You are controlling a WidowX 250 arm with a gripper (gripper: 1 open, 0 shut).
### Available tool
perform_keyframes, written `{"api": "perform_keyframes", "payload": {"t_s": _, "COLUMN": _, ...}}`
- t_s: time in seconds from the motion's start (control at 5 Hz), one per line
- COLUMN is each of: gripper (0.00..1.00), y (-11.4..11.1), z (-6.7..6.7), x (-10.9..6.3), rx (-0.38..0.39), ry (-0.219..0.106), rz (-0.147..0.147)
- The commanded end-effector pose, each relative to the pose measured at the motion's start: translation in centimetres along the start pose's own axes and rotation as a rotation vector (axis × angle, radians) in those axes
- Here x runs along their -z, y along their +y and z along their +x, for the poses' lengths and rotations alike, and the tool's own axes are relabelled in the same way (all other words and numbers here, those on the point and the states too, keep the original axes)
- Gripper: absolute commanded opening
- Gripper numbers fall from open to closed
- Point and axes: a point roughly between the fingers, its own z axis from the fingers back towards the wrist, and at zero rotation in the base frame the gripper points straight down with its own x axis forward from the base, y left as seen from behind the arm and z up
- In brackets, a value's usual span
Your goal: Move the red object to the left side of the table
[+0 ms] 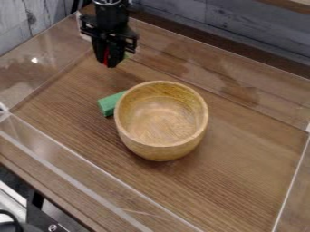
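The single camera view looks down across the desk (242, 154), a brown wood-grain top with low clear walls around it.

The end effector (111, 62) points straight down near the far left corner, low over the wood. A small red object (111, 56) sits between its fingertips, so the jaws appear closed part way on it; the fruit's green stem is too small to make out. Holding it from above like this lets the arm lower it onto bare desk without nudging anything, and this spot suits a task that wants the fruit on the left side. I judge the carry nearly done, with setting down and letting go remaining.

Below and to the right of the end effector stands a wooden bowl (162, 120), upright and empty. A flat green piece (111, 103) lies almost directly below the end effector, partly tucked behind the bowl's left rim.

Count: one end effector, one red object, one bowl, one green piece.
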Motion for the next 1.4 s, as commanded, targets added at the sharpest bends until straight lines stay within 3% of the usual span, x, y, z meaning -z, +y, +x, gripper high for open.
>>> {"api": "perform_keyframes", "payload": {"t_s": 0.0, "gripper": 0.0, "y": 1.0, "z": 1.4, "x": -0.8, "rx": -0.011, "ry": -0.042, "rz": 0.025}}
{"api": "perform_keyframes", "payload": {"t_s": 0.2, "gripper": 0.0, "y": 1.1, "z": 1.7, "x": 0.2, "rx": -0.012, "ry": -0.03, "rz": 0.026}}
{"api": "perform_keyframes", "payload": {"t_s": 0.4, "gripper": 1.0, "y": 1.1, "z": 1.8, "x": 0.2, "rx": -0.016, "ry": -0.026, "rz": 0.021}}
{"api": "perform_keyframes", "payload": {"t_s": 0.6, "gripper": 0.0, "y": 1.0, "z": 1.8, "x": 0.3, "rx": -0.017, "ry": -0.024, "rz": 0.015}}
{"api": "perform_keyframes", "payload": {"t_s": 0.8, "gripper": 0.0, "y": 0.8, "z": 1.8, "x": 0.2, "rx": -0.019, "ry": -0.024, "rz": 0.006}}
{"api": "perform_keyframes", "payload": {"t_s": 1.0, "gripper": 1.0, "y": 0.7, "z": 1.8, "x": -0.4, "rx": -0.023, "ry": -0.027, "rz": -0.005}}
{"api": "perform_keyframes", "payload": {"t_s": 1.2, "gripper": 1.0, "y": 0.5, "z": 1.8, "x": -1.1, "rx": -0.028, "ry": -0.034, "rz": -0.016}}
